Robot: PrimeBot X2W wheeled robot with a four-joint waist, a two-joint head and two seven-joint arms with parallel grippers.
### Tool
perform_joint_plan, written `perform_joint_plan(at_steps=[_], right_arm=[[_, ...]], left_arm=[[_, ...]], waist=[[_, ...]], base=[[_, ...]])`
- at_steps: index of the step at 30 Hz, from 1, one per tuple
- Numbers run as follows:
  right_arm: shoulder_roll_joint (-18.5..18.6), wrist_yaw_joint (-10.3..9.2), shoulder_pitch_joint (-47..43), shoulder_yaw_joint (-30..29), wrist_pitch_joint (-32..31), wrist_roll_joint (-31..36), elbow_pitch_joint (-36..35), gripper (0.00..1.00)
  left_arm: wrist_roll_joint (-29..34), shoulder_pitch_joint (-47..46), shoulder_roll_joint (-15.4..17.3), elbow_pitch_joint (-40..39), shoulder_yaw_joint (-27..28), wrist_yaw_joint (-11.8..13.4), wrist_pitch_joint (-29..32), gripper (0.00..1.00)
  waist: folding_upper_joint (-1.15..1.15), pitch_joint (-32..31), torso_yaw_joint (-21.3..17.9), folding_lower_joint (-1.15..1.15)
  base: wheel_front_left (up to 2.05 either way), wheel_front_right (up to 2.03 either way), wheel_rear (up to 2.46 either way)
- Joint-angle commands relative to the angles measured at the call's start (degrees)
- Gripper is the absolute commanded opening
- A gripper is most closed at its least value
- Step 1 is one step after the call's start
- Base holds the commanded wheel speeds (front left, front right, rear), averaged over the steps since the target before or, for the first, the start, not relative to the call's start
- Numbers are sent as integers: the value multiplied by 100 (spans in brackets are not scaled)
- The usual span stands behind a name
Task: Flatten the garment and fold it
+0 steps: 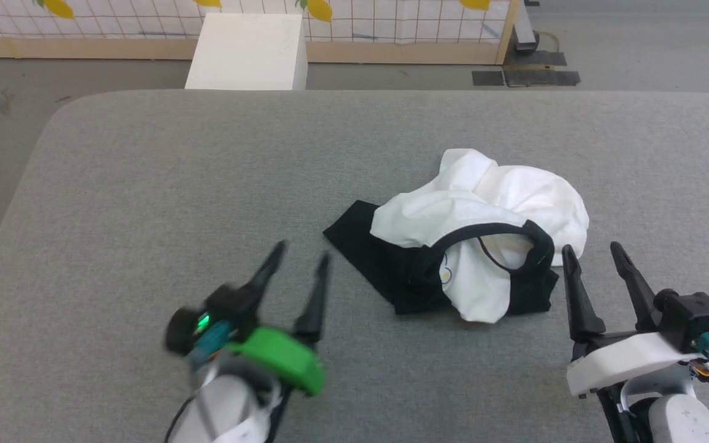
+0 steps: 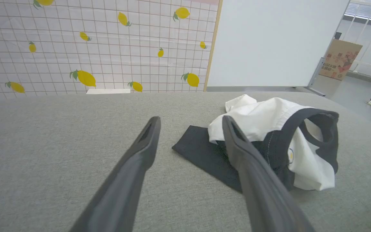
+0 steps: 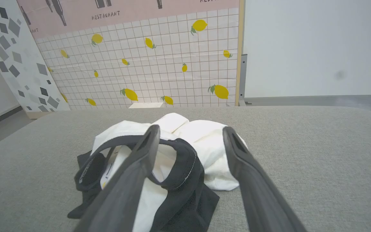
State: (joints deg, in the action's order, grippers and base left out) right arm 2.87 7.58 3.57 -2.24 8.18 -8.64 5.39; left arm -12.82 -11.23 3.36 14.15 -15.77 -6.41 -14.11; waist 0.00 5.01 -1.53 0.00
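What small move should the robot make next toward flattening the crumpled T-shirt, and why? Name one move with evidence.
Probably ease the left pincer to the shirt and down to close on its black part. The T-shirt lies bunched on the grey table, not flat; both pincers are open and empty, and the left one's tips sit near that part's left edge, nearer than the right pincer.

white box (image 1: 247, 52) stands beyond the grey table (image 1: 164, 184).

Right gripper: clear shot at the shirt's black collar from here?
Probably yes. The right gripper is open, just beside the crumpled shirt, and nothing lies between it and the collar on the table.
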Motion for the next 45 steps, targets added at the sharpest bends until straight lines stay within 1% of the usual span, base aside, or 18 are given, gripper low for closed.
perform_joint_plan(at_steps=[1,6,7,10,11,12,17,18,19,20,22,25,28,31,35,40,43,45], right_arm=[[0,-9,73,23,52,-52,20,100],[0,-9,123,115,90,-99,61,100],[0,-9,145,133,109,-109,84,100],[0,-9,170,139,147,-129,129,100],[0,-9,182,150,178,-141,173,100],[0,-9,186,153,188,-146,184,100],[0,-9,204,161,225,-154,238,100],[0,-9,204,157,230,-152,248,100],[0,-9,203,152,235,-151,256,100],[0,-9,199,147,240,-152,265,100],[0,-9,194,147,243,-151,277,100],[0,-9,181,151,240,-131,284,100],[0,-9,159,163,225,-115,272,100],[0,-9,131,152,201,-97,247,100],[0,-9,90,151,159,-77,190,100],[0,-9,45,141,115,-69,135,100],[0,-9,26,129,50,-59,128,100],[0,-9,10,105,-19,-64,127,100]], left_arm=[[-20,-291,-24,124,-189,-35,41,100],[-507,-944,-44,707,-1081,-78,321,100],[-699,-1162,-45,924,-1385,-82,463,100],[-966,-1403,-46,1236,-1693,-59,679,100],[-1233,-1576,-47,1565,-1887,65,1021,100],[-1333,-1621,-47,1663,-1921,128,1134,100],[-1580,-1746,-47,1971,-1976,461,1418,100],[-1585,-1772,-47,2017,-1985,520,1431,94],[-1593,-1789,-47,2045,-1982,556,1420,56],[-1631,-1802,-47,2066,-1965,589,1386,0],[-1677,-1830,-47,2090,-1950,607,1306,0],[-1727,-1884,-47,2051,-1831,711,977,0],[-1803,-1883,-21,1946,-1550,906,476,0],[-1838,-1791,127,1782,-1281,1086,169,0],[-1862,-1437,513,1385,-817,1401,-12,0],[-1912,-610,1095,892,-282,1849,-53,0],[-2087,-110,1312,694,-65,1925,-8,0],[-2156,112,1380,617,8,1970,22,0]], waist=[[0,36,-44,0],[0,146,-227,0],[0,191,-322,0],[0,241,-460,0],[0,281,-591,0],[0,292,-629,0],[0,294,-726,0],[0,287,-731,0],[0,278,-730,0],[0,263,-725,0],[0,229,-697,0],[0,172,-619,0],[0,106,-518,0],[0,46,-399,0],[0,-3,-235,0],[0,-1,-43,0],[0,49,91,0],[0,81,182,0]], base=[[0,0,0],[0,0,0],[0,0,0],[0,0,0],[0,0,0],[0,0,0],[0,0,0],[0,0,0],[0,0,0],[0,0,0],[0,0,0],[0,0,0],[0,0,0],[0,0,0],[0,0,0],[0,0,0],[0,0,0],[0,0,0]])
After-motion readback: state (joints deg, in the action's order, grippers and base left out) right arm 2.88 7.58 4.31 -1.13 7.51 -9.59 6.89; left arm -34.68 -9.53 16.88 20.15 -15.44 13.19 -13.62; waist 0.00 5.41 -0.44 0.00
